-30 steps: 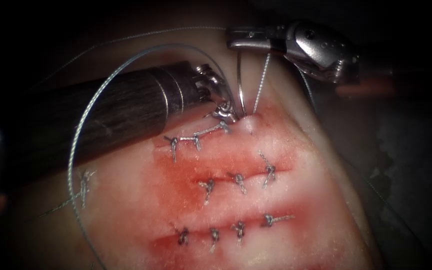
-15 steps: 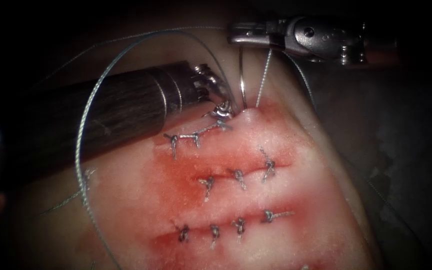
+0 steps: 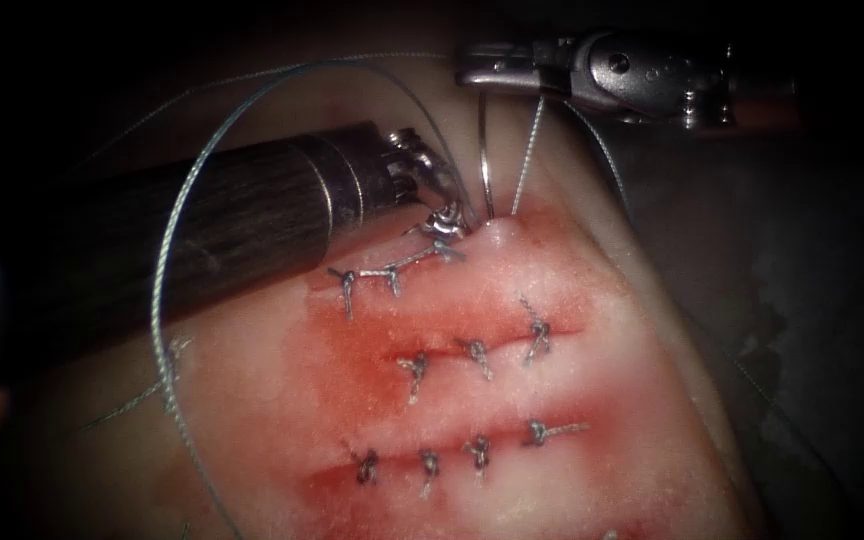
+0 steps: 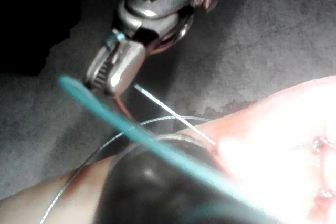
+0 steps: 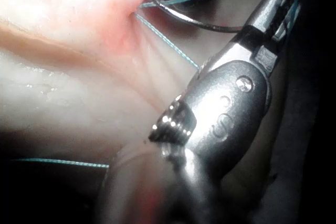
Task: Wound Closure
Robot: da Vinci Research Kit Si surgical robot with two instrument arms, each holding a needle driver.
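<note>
Dark surroundings frame the pale tissue, which fills the centre and lower part of the endoscope frame. Three horizontal cuts cross it, each closed with knotted stitches and stained by red fluid.

The right tool enters from the upper right. Its fingers are closed on two strands: the needle, gripped near one end, and the thread beside it. Both descend from the fingers to the right end of the upper cut, where the tissue is lifted into a small peak. The needle's lower end meets the tissue there; how deep it sits cannot be told.

The left tool comes in from the left, with its tip pressed at the same spot, just left of the needle. Whether its fingers grip anything cannot be told.

A long loop of thread arcs from the upper centre, over the left shaft, and down the left side of the frame.
</note>
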